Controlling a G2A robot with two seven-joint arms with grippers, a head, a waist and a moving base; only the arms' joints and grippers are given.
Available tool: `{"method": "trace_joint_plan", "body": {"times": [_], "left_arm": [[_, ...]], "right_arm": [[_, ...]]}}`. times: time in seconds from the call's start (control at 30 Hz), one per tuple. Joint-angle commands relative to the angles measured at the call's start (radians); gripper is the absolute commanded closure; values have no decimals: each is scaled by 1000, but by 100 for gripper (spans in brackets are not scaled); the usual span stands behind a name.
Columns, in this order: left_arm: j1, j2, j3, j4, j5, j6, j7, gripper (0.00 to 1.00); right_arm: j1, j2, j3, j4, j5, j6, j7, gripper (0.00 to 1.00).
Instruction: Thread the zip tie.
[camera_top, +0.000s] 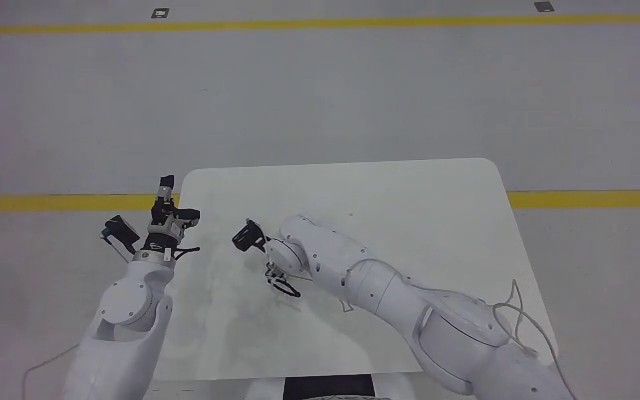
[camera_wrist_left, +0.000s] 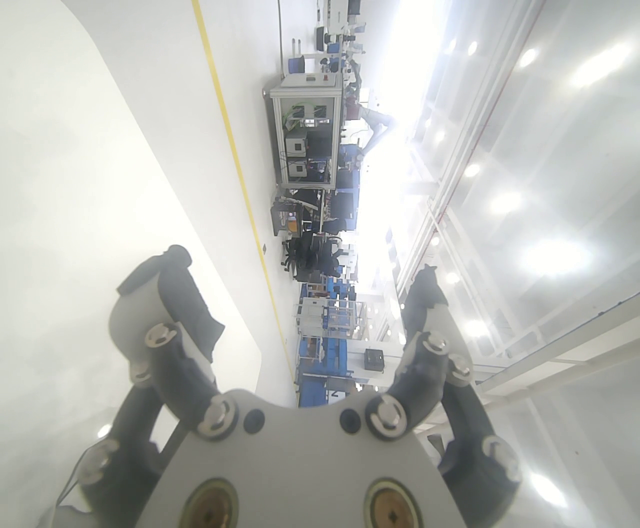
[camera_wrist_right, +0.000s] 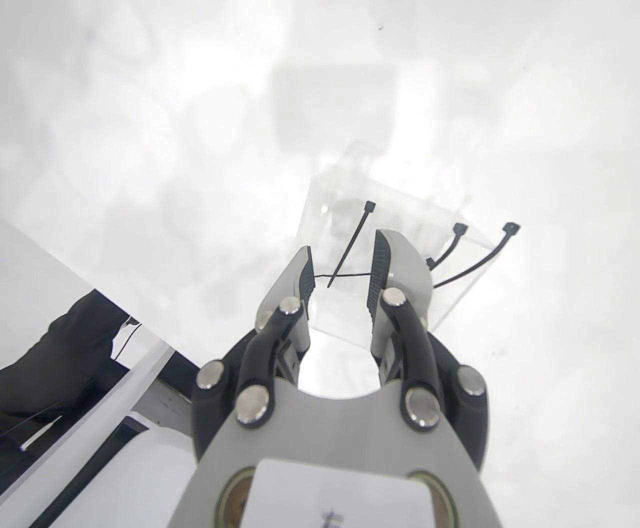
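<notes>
Several black zip ties stand in a clear plastic holder (camera_wrist_right: 452, 295) on the white table (camera_top: 400, 200). One zip tie (camera_wrist_right: 356, 235) leans between the fingers of my right gripper (camera_wrist_right: 344, 245), its head up; a second strand crosses low between the pads. Two more zip ties (camera_wrist_right: 475, 265) fan out beside the right finger. The right gripper (camera_top: 282, 283) is open, just over the holder. My left gripper (camera_top: 172, 205) hangs at the table's left edge, open and empty (camera_wrist_left: 300, 262), facing out into the room.
The table's near edge (camera_wrist_right: 100, 282) runs close behind the right gripper. A yellow floor line (camera_top: 60, 202) passes beyond the left edge. Bare white tabletop lies to the right and far side of the holder.
</notes>
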Motion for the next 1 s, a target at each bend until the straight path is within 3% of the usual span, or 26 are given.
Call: {"method": "trace_joint_plan", "body": {"times": [0.0, 0.3, 0.8, 0.9, 0.97], "left_arm": [[0, 0, 0, 0, 0, 0, 0, 0], [0, 0, 0, 0, 0, 0, 0, 0], [0, 0, 0, 0, 0, 0, 0, 0], [0, 0, 0, 0, 0, 0, 0, 0], [0, 0, 0, 0, 0, 0, 0, 0]], "right_arm": [[2, -8, -1, 11, -5, 5, -5, 76], [10, -47, -10, 72, -29, 25, -11, 75], [26, -105, 3, 185, -20, -11, -27, 76], [29, -115, 6, 207, -19, -16, -30, 79], [31, -121, 9, 220, -19, -13, -33, 96]]}}
